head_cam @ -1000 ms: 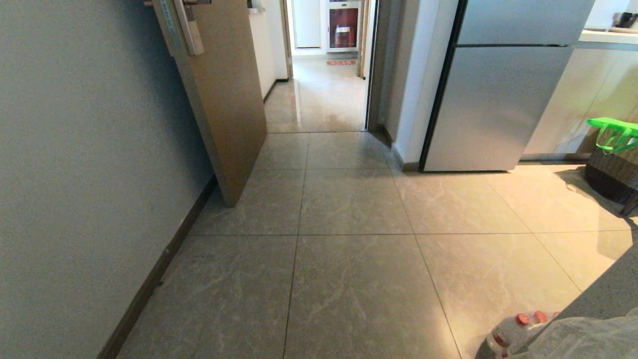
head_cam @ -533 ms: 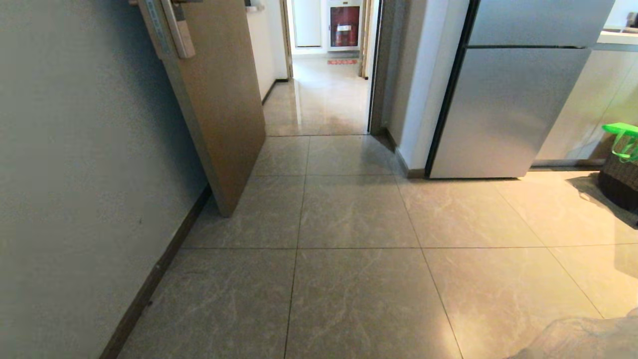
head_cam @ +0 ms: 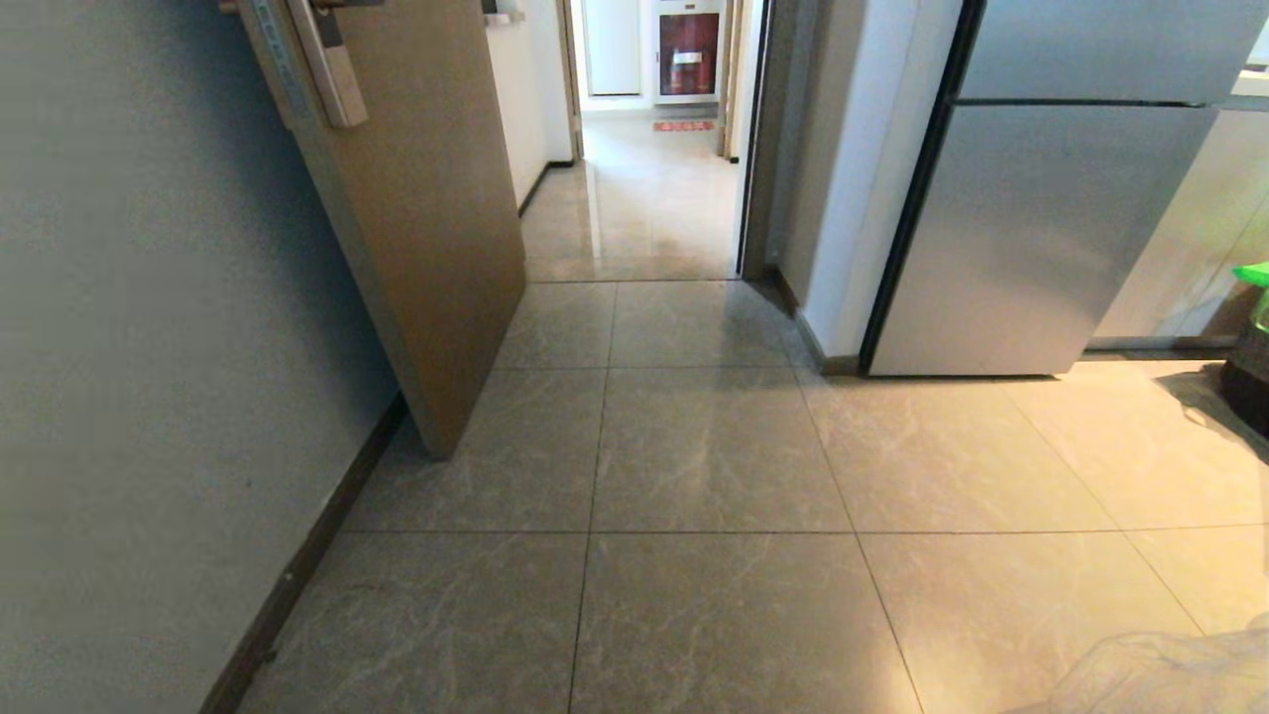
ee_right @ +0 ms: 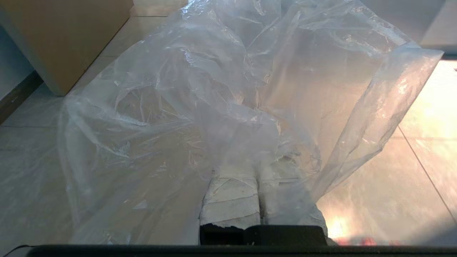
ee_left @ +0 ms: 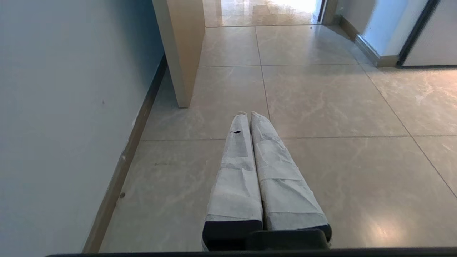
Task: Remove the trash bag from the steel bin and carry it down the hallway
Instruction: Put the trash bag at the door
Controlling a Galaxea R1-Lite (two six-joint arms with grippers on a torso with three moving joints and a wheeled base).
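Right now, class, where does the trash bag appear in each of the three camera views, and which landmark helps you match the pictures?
Head view: the trash bag shows only as a crinkled clear patch in the lower right corner.
Left wrist view: not in it; only the shut left gripper above the floor tiles.
Right wrist view: it fills most of the picture, draped over the right gripper.
Shared landmark: the open wooden door.
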